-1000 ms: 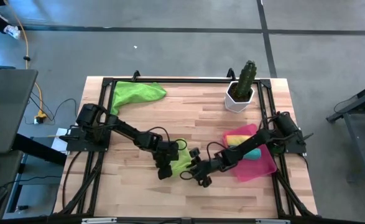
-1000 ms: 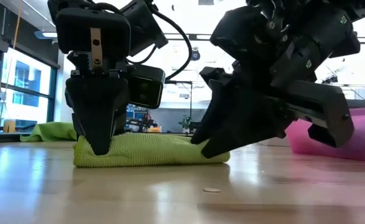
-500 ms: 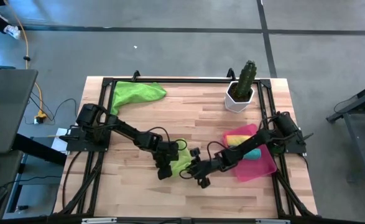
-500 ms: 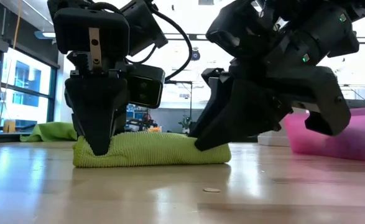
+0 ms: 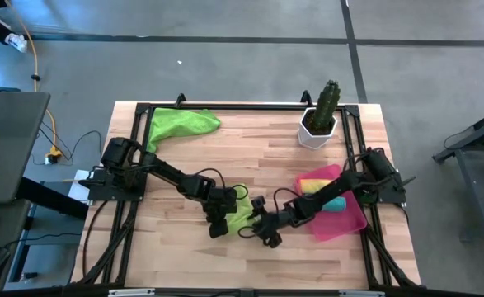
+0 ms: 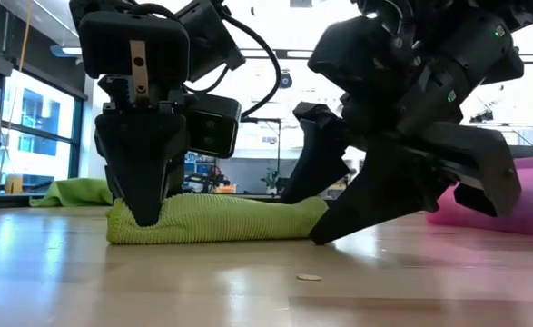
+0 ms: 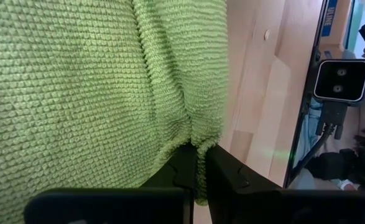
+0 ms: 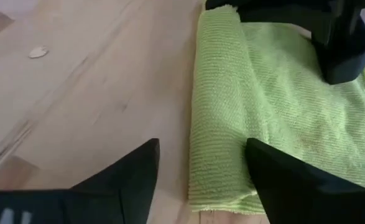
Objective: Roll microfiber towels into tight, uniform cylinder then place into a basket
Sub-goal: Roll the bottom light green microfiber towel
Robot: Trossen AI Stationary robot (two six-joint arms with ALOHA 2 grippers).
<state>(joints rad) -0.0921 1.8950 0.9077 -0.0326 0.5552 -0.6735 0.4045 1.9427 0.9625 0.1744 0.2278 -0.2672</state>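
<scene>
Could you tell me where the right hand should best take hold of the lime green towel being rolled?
Probably the rolled front edge of the lime green towel, at the free end. The left hand pins the other end, and the open right hand already straddles that thick fold from above.

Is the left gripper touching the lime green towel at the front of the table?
Touching. The left wrist view shows the left gripper shut on the lime green towel's edge, a fold pinched between its fingers.

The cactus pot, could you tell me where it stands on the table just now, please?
In the high view the cactus pot stands near the table's far right corner, beyond the pink basket, apart from both arms.
</scene>
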